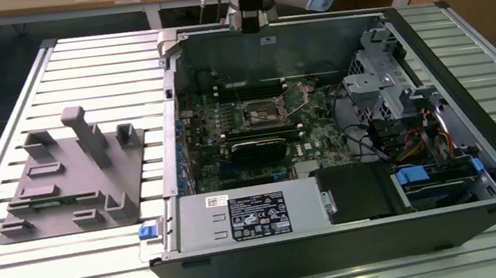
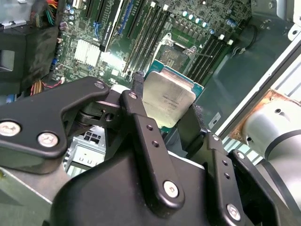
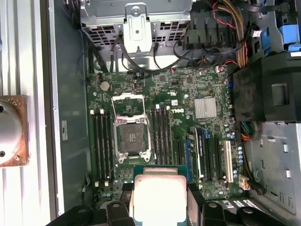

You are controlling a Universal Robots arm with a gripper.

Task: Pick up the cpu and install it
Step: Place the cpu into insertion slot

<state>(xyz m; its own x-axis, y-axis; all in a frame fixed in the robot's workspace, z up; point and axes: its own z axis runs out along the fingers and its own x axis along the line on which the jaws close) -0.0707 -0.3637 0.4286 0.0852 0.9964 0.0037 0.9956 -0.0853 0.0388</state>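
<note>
You have the cpu (image 2: 169,96) pinched by its opposite edges between the gripper's (image 2: 165,100) black fingers (image 2: 143,122), metal top up. It hangs above the motherboard (image 3: 188,94) inside the open computer case (image 1: 353,239), apart from the socket (image 3: 131,139), whose frame stands open. The grey tray (image 1: 75,180) sits on the surface (image 1: 20,277), beside the case.

We find the computer case (image 1: 476,176) lying open on the table (image 1: 81,67), with the tray (image 1: 58,196) beside it on the exterior view's left. Inside, the socket (image 1: 258,115) sits mid-motherboard (image 1: 213,123), the power supply (image 1: 252,216) lies along the near wall, and the drive cage (image 1: 381,75) stands toward the exterior view's right. The gripper (image 2: 165,101) clasps the cpu (image 2: 171,92) by opposite edges above the board, apart from the socket.
</note>
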